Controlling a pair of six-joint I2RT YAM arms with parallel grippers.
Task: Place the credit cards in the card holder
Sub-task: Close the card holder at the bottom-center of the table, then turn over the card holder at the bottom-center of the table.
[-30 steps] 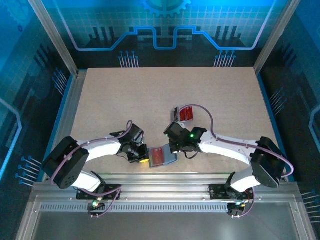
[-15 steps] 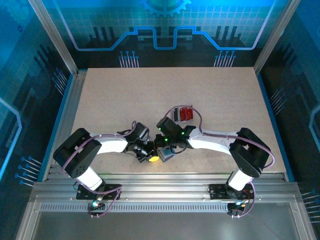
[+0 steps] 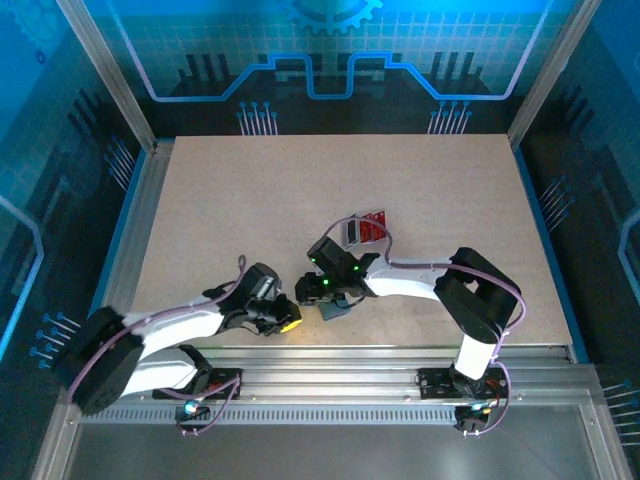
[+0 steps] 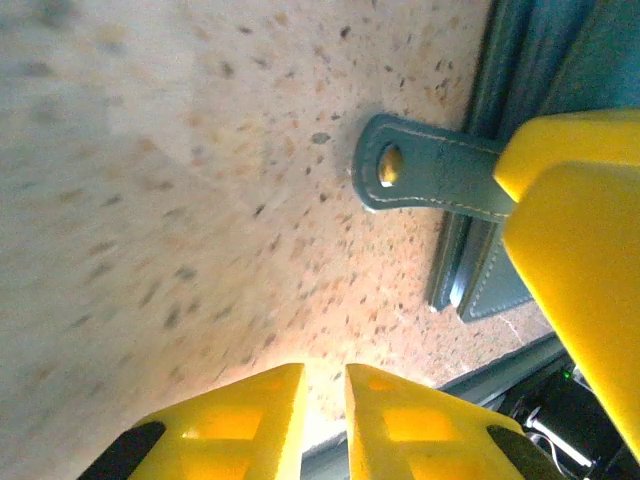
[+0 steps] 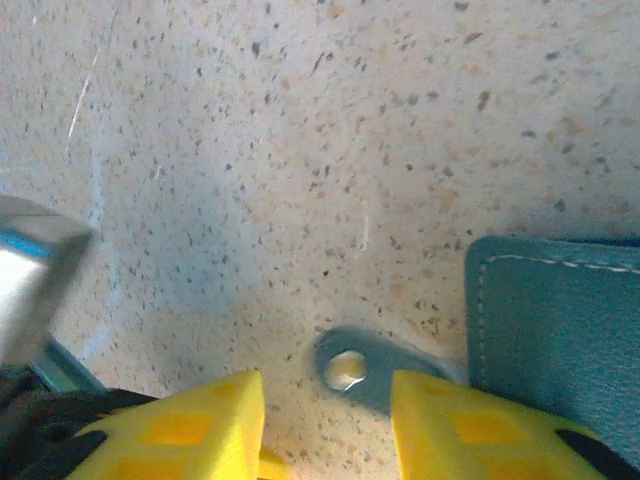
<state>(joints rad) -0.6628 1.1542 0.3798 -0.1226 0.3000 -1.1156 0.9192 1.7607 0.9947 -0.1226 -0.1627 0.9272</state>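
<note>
Straddling the clasp tab, the right gripper has its yellow fingers spread wide, and there's nothing pinched between them. The tab, with its pale rivet, lies flat on the speckled table right in the gap. Just to the right of it in the right wrist view is the stitched blue-grey corner of the card holder.

Over to the left gripper: its pads are only a slit apart, bare tabletop showing through, gripping nothing. Ahead of it the same tab points out from the holder's layered edge, and a big yellow block, close to the lens, covers the tab's root. Whose finger that is, I can't tell.

From above, the two grippers face each other near the front edge of the table, and the card holder sits flat to the right of their fingertips, partly under the right gripper. Whether anything is inside it, I can't tell.

Further back, behind the right arm, the credit cards lie on the table, red ones with a silver-grey one alongside, well apart from the holder. The right arm's cable loops across them.
</note>
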